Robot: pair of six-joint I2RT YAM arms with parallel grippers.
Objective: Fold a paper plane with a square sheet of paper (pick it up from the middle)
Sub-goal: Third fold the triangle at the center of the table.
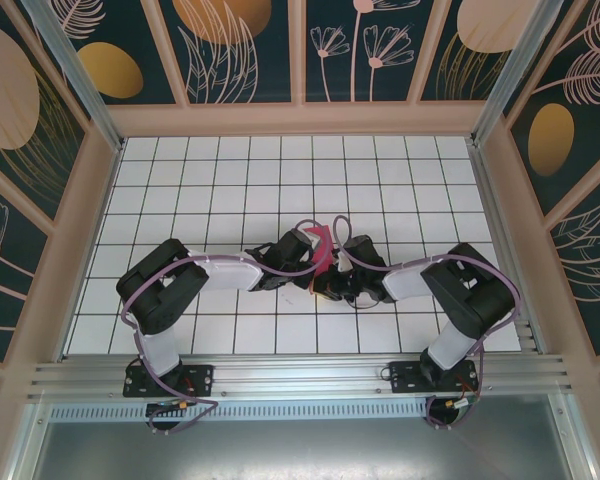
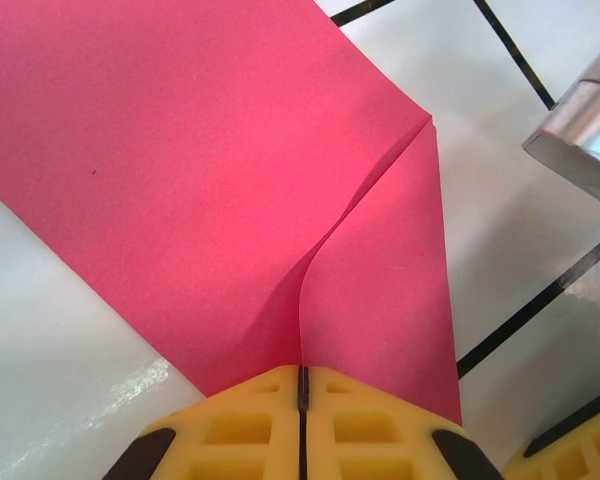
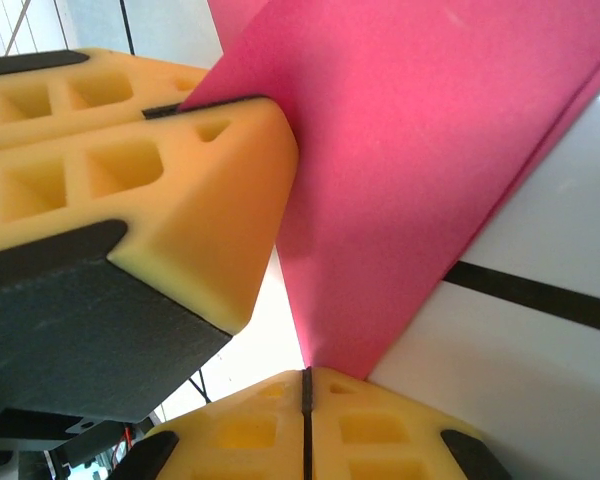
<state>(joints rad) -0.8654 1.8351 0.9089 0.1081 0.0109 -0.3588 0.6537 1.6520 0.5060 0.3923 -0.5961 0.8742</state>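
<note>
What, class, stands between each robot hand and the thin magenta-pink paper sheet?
Nothing visible does: the left hand and the right hand are each shut directly on an edge of the creased magenta-pink paper sheet.

I saw the square sheet of paper [image 2: 180,170] as thin, smooth, matt magenta stock, sharply creased. The left gripper [image 2: 302,395] and right gripper [image 3: 307,395] carried yellow, matt, foam-like pads with moulded pockets. The table [image 2: 60,400] looked glossy white, throwing highlights; the rail [image 1: 300,375] was brushed metal.
</note>
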